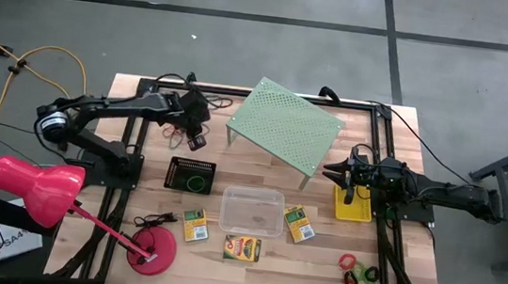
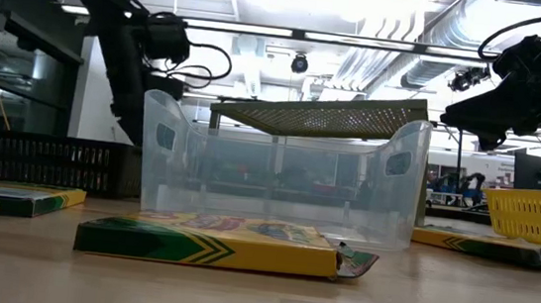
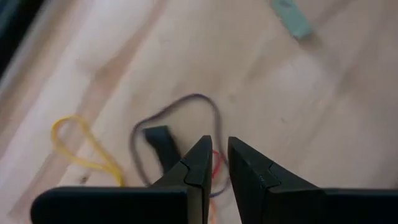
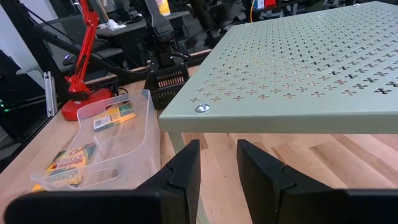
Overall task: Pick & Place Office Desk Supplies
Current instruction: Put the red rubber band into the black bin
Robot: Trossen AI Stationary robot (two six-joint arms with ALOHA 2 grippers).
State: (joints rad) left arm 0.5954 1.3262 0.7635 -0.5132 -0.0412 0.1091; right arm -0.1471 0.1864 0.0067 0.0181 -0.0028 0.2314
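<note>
My left gripper [image 1: 197, 141] [image 3: 219, 142] points steeply down over the far left of the table, with only a narrow gap between its fingers. On the wood below it lie thin rubber bands [image 1: 175, 135]: a purple-grey loop [image 3: 186, 102], a yellow one [image 3: 81, 146] and a red one [image 3: 216, 163] that shows in the gap. Three green-and-yellow card boxes [image 1: 193, 224] [image 1: 243, 248] [image 1: 298, 222] lie flat around the clear tub [image 1: 252, 210]. My right gripper [image 1: 329, 175] [image 4: 217, 146] waits level and open over the yellow basket [image 1: 353, 207]. My left gripper comes at the rubber bands from above. The red band [image 3: 216, 163] shows in the narrow gap between its fingers, but the fingers do not touch it: it lies on the table below them.
A small black mesh tray [image 1: 192, 173] with a green ring in it stands just nearer than my left gripper. The pale green perforated shelf [image 1: 284, 126] stands at the far middle. Little rings [image 1: 356, 271] lie near right. A pink desk lamp [image 1: 37, 185] stands near left.
</note>
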